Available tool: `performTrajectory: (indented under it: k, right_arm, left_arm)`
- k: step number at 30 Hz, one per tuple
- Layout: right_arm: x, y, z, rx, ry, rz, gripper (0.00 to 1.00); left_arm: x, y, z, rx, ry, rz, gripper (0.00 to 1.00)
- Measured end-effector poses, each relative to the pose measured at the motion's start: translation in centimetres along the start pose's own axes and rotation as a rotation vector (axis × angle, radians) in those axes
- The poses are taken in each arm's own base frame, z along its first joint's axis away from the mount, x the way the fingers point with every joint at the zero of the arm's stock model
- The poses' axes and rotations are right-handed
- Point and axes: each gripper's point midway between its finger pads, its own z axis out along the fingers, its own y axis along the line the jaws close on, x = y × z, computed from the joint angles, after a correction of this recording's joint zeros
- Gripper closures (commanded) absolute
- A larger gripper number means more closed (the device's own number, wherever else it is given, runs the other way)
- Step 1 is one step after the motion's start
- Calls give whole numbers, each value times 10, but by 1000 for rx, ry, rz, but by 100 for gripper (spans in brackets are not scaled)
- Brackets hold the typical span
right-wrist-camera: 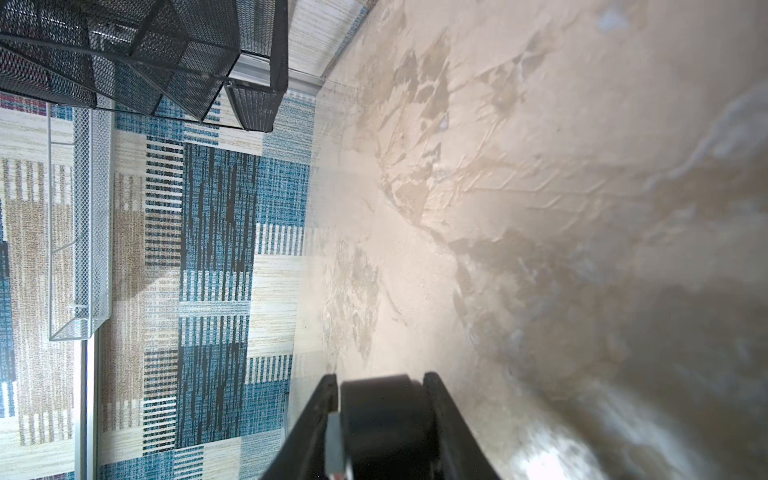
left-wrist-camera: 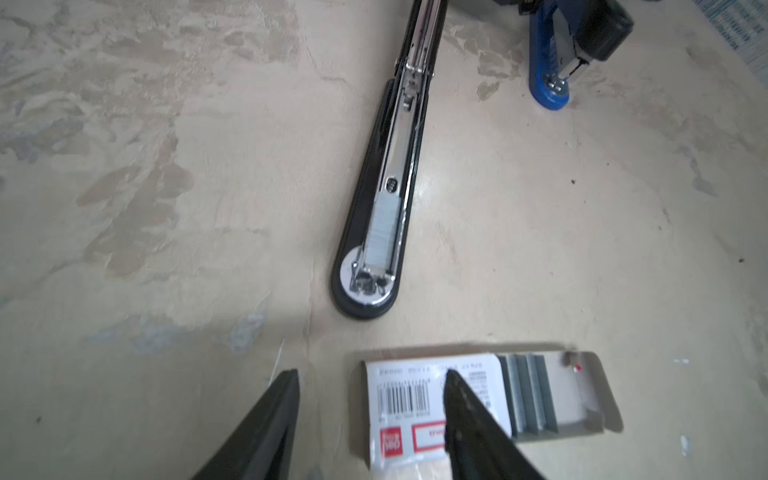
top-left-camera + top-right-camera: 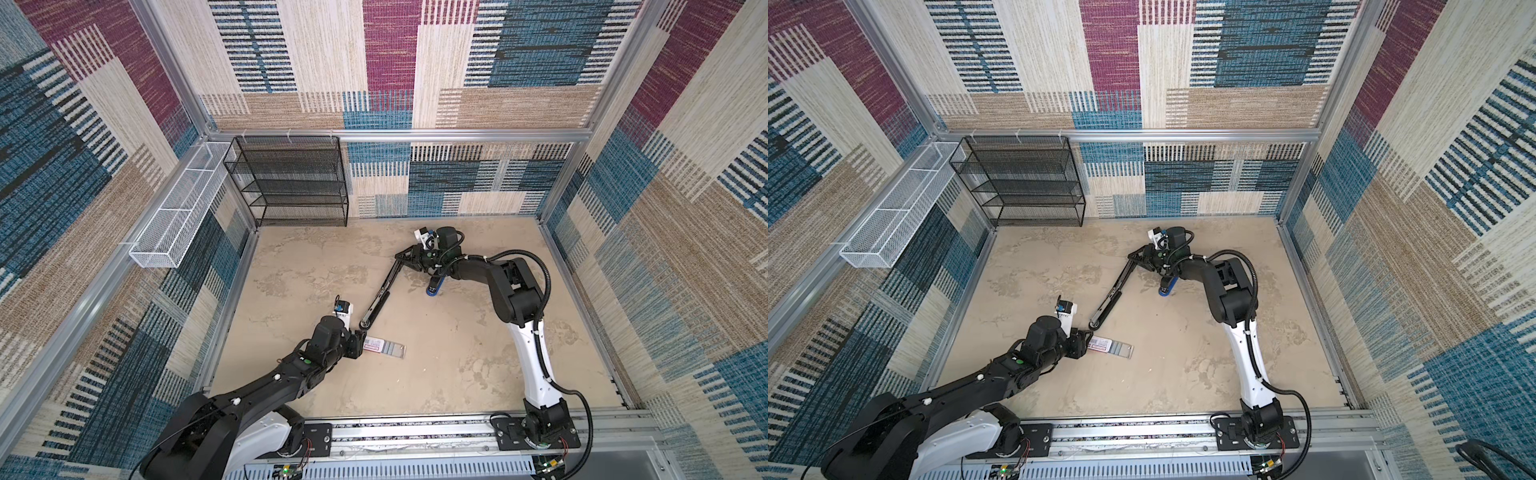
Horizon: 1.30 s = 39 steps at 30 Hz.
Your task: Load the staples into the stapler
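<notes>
**Mottled beige tabletop, stapler lying open, staples beside it**

Beige, blotched tabletop (image 3: 436, 374) fills the floor of a booth with walls (image 3: 104, 208) in blue, tan and magenta patchwork. A black mesh shelf (image 3: 291, 183) stands at the back and a white mesh basket (image 3: 174, 220) hangs on the side wall.

The black stapler (image 3: 376, 305) lies opened across the middle. Its chrome channel faces up and 1 grey strip sits at the front end. The right gripper (image 1: 379, 376) is clamped narrow on the stapler's raised black top part at the far end. A small blue stapler (image 3: 434, 287) stands just beside that arm.

The staples (image 2: 528, 395) lie as grey strips in a clear tray (image 2: 582, 390) half out of a white-and-red card box (image 2: 411, 399), near the black stapler's front tip. The left gripper (image 2: 371, 374) hovers at the box's barcoded end with its jaws moderately apart and nothing between them. In the left wrist view, 1 of its fingers (image 2: 469, 415) overlaps the card.
</notes>
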Motion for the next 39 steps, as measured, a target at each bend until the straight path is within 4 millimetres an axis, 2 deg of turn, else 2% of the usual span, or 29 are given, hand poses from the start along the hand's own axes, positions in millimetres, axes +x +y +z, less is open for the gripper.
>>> performTrajectory:
  k: [9, 19, 21, 26, 29, 36, 39]
  right_arm:
    - [-4, 5, 2, -9, -4, -15, 67]
    - [-8, 1, 2, 4, -20, -15, 67]
    - [-9, 0, 2, 9, -26, -18, 67]
    - [-12, -3, 2, 18, -41, -25, 67]
    - [-14, -3, 2, 18, -53, -34, 67]
    - [-18, -3, 2, 21, -72, -46, 67]
    - [-19, -3, 2, 21, -77, -48, 68]
  left_arm:
    - [-7, -3, 24, 13, -36, 35, 55]
    - [-12, -4, 37, 16, -69, 54, 70]
    - [-14, -4, 39, 14, -70, 57, 71]
    - [-17, -6, 41, 15, -71, 62, 59]
    - [-19, -4, 45, -2, -72, 76, 59]
    - [-20, -3, 52, -8, -58, 81, 68]
    - [-20, -3, 53, -10, -49, 88, 64]
